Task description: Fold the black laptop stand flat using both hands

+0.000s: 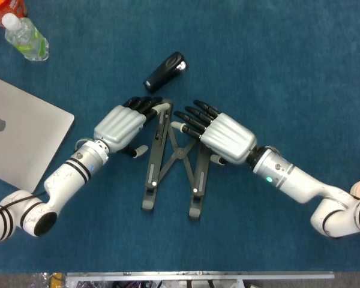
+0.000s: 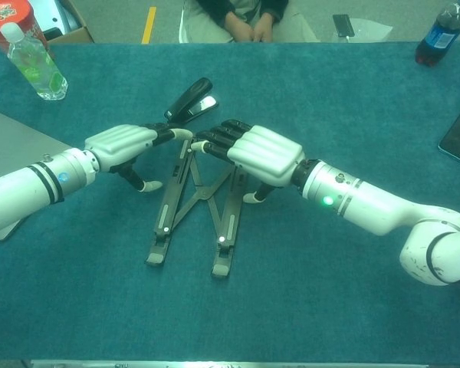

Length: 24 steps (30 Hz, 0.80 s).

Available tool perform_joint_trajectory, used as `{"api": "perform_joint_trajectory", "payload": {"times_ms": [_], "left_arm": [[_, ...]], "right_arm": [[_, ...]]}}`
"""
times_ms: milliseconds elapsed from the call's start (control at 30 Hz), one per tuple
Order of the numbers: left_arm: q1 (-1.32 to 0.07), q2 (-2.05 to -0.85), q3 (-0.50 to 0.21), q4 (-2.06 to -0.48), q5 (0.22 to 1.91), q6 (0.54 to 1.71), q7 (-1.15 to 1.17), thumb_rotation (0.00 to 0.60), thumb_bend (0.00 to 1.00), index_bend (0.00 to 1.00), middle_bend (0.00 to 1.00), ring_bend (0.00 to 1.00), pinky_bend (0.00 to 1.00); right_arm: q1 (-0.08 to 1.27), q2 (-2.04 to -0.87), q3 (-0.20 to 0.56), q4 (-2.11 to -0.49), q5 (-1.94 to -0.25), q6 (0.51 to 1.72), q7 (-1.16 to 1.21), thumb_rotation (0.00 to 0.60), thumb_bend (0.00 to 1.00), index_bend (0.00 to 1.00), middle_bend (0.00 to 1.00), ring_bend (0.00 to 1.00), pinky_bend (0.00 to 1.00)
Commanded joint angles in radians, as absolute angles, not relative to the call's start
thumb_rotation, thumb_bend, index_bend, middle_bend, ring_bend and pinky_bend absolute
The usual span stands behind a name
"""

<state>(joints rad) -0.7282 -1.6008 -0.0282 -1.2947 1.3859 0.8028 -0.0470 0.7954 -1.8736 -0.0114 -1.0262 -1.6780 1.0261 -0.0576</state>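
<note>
Head view looks straight down on a table (image 1: 300, 72) covered in fuzzy blue-green cloth that looks like carpet. Chest view shows a grey floor behind the table with a yellow line on it, and a person (image 2: 241, 17) sitting there with hands together (only the lap and hands show).

In the middle of the cloth lies the black laptop stand (image 1: 171, 162). It is made of thin dark bars that cross like an X, with two long legs spread apart at the near end.

The left hand (image 1: 121, 125) has a smooth grey-white back and dark fingers. Its fingers are bent over the top of the stand's left bar. The right hand (image 1: 219, 135) lies over the right bar, fingers a little apart and reaching to the top of the stand. I cannot tell if either hand really grips it.

Just past the stand lies a black stapler (image 1: 165, 72). A flat silver laptop (image 1: 21, 138) sits far left, near a clear plastic bottle (image 1: 25, 37). A dark soda bottle (image 2: 441, 32) stands far right.
</note>
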Motion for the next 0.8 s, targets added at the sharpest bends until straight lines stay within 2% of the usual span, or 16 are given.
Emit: {"api": "perform_joint_trajectory", "payload": {"times_ms": [33,367,800], "left_arm": [[-0.728,-1.599,-0.025,-1.29,1.385,0.798,-0.049,0.6,0.29,0.0,0.0,0.0,0.07],[-0.727,-1.602,-0.012,-1.262,1.401,0.795,-0.06,0.6,0.29,0.0,0.0,0.0,0.07],[-0.731,-1.606,-0.012,-1.304,1.405,0.793,-0.063,0.6,0.29,0.0,0.0,0.0,0.07]], "right_arm": [[0.796,-1.875,-0.011,-1.025,-1.677,1.025,-0.058,0.6,0.12,0.0,0.0,0.0,0.05],[0.803,-1.882,-0.008,-1.023,-1.675,1.022,-0.057,0.6,0.12,0.0,0.0,0.0,0.05],[0.81,-1.902,-0.001,-1.002,-1.675,1.031,-0.049,0.6,0.12,0.0,0.0,0.0,0.05]]}}
